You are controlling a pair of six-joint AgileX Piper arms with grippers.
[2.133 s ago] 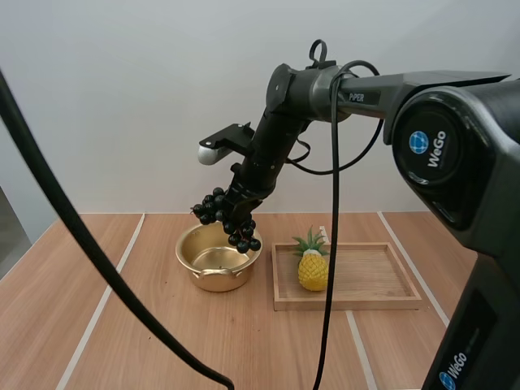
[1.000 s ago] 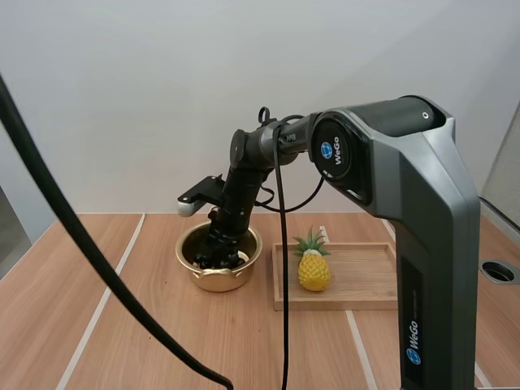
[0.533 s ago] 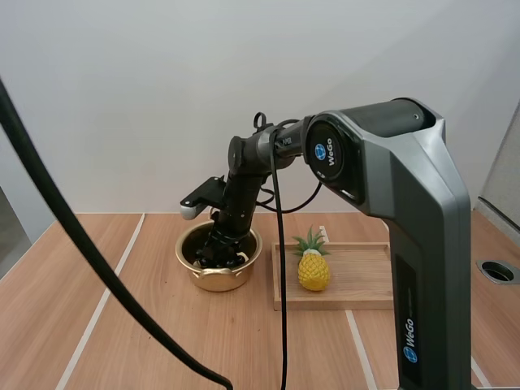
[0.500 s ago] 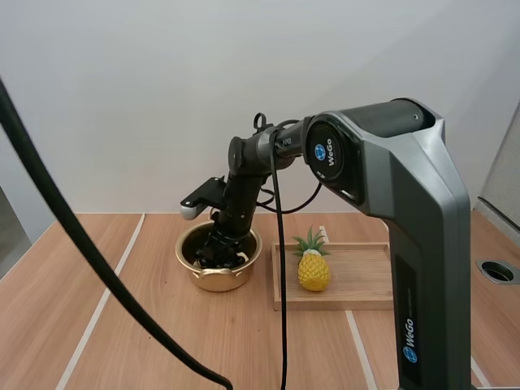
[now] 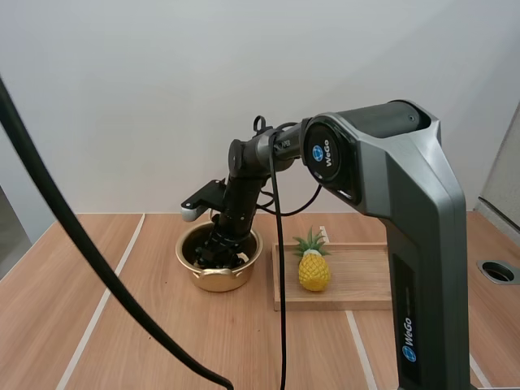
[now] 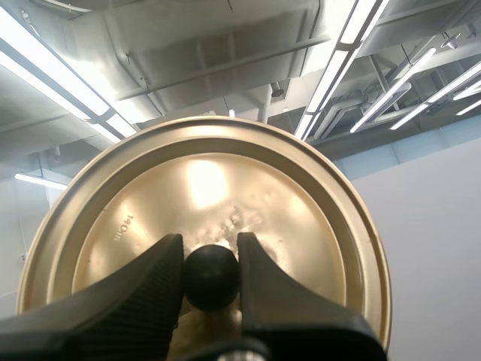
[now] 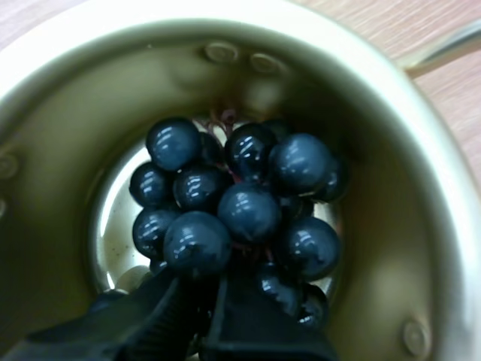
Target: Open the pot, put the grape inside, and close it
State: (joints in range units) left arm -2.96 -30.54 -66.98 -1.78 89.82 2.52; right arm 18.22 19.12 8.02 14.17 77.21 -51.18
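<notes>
A: What moved since two seconds back?
B: The right arm has come down; the bunch of grapes hung over the rim then, now it lies inside the pot, low on the bottom; over the last half second hardly any shift.
A: Right end effector?
B: Down in the pot, pointing at the bunch; fingers narrow, tips pinching the bunch from the near side; one grape sits right over the slim gap between them.
A: Left end effector?
B: Clamped on the black knob of the gold lid; a finger on each side of the knob, both touching it; the lid's knob side faces the camera.
A: Pot state?
B: Open, upright on the counter; dark grapes show over its rim in the high view.
A: Other stuff?
B: Wooden tray just beside the pot on its right, a small gap between them; a pineapple stands upright at the tray's end nearest the pot.
</notes>
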